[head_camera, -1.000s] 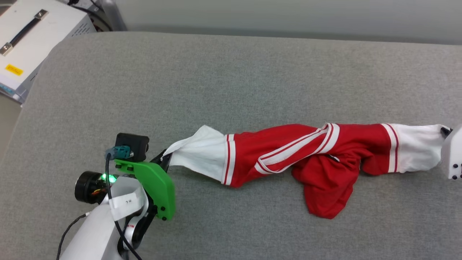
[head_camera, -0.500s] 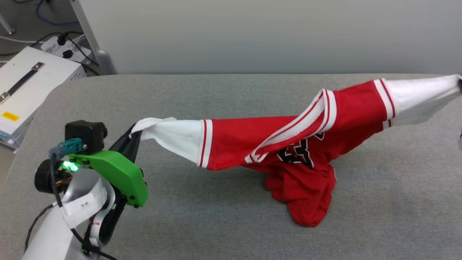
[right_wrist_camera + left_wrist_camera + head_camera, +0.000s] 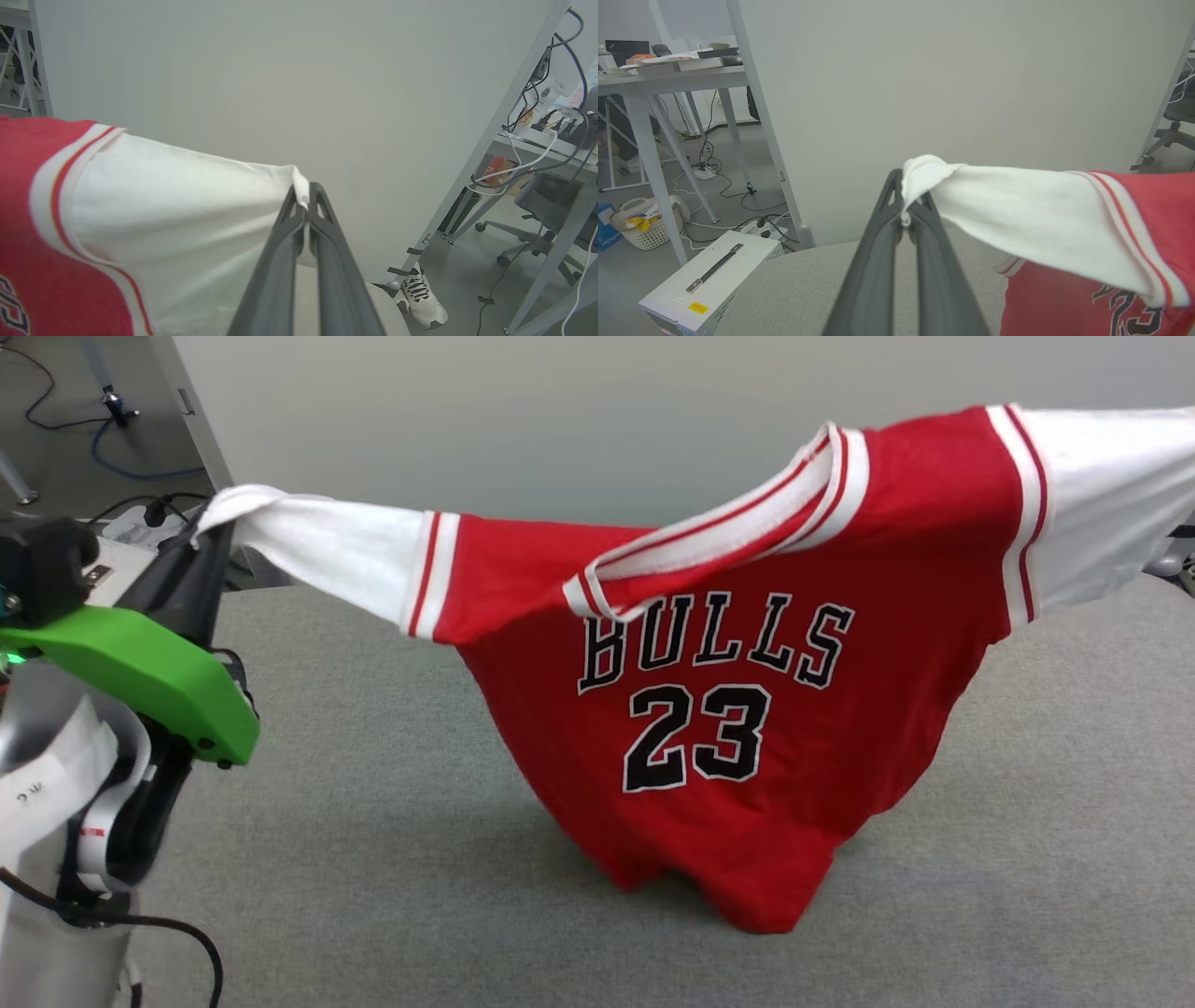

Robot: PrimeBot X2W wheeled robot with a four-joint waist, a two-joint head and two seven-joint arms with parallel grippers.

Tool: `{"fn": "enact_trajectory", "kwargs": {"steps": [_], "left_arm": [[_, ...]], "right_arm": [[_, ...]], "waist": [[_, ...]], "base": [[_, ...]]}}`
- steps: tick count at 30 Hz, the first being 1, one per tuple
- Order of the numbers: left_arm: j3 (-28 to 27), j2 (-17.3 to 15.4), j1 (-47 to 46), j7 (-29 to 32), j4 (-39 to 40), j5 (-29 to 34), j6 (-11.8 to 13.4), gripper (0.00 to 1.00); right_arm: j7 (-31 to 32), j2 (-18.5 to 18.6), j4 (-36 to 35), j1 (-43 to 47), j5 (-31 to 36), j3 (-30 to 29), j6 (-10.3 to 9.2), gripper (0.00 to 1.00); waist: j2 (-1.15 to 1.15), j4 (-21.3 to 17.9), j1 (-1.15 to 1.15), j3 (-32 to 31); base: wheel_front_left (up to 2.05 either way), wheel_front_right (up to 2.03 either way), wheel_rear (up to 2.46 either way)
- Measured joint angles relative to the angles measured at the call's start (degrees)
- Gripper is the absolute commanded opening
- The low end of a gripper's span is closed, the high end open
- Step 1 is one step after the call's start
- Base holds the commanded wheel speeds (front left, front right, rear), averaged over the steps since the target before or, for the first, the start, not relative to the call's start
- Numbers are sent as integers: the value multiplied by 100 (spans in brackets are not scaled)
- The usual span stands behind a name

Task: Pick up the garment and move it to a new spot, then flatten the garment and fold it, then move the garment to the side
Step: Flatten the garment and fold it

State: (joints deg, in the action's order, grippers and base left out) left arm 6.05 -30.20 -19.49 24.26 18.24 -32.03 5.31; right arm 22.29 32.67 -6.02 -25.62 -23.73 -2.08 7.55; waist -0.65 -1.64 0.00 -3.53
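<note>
Jersey: the garment [image 3: 709, 709] is up in the air, "BULLS 23" facing the robot, strung between its two white sleeves, the collar flopped across the chest.
Whereabouts: over the middle of the grey surface [image 3: 373, 859], and the lowest hem corner looks to brush it toward the near edge.
Left side: the left gripper [image 3: 903, 219] has its fingers clenched on the very tip of one cuff, high above the left side of the surface.
Right side: the right gripper [image 3: 304, 198] is pinched tight on the other cuff, up by the right end.
Step in hand: the carry to a new spot, by my read; set-down not yet made.
Doing it well: hold both arms level and spread, travel at one pace, land hem first, then lay it out flat.
Risk: these are thin cuff pinches, and a jerk could pull one free.
</note>
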Motion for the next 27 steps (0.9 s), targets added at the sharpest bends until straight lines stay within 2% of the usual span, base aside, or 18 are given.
{"fn": "enact_trajectory", "kwargs": {"steps": [6,7,10,15,22,27], "left_arm": [[-115,-178,-477,268,-34,-307,-101,0],[-223,-281,-893,400,-146,-386,-178,0],[-281,-417,-1377,500,-339,-510,-270,0],[-175,-445,-2384,747,-815,-683,-468,0],[45,-556,-4319,778,-1815,-523,-783,0],[311,-403,-5741,432,-2898,-253,-979,0]], "right_arm": [[-10,89,-43,-408,-11,14,-1,0],[-3,172,-68,-746,-1,49,-1,0],[-51,220,33,-1249,-2,60,-1,0],[-180,390,367,-2046,-23,204,-1,0],[-444,493,1287,-3790,73,319,0,0],[-635,428,2276,-5029,461,552,5,0]], "waist": [[0,10,0,116],[0,24,0,250],[0,24,0,436],[0,37,0,853],[0,33,0,1703],[0,16,1,2391]], "base": [[0,0,0],[0,0,0],[0,0,0],[0,0,0],[0,0,0],[0,0,0]]}}
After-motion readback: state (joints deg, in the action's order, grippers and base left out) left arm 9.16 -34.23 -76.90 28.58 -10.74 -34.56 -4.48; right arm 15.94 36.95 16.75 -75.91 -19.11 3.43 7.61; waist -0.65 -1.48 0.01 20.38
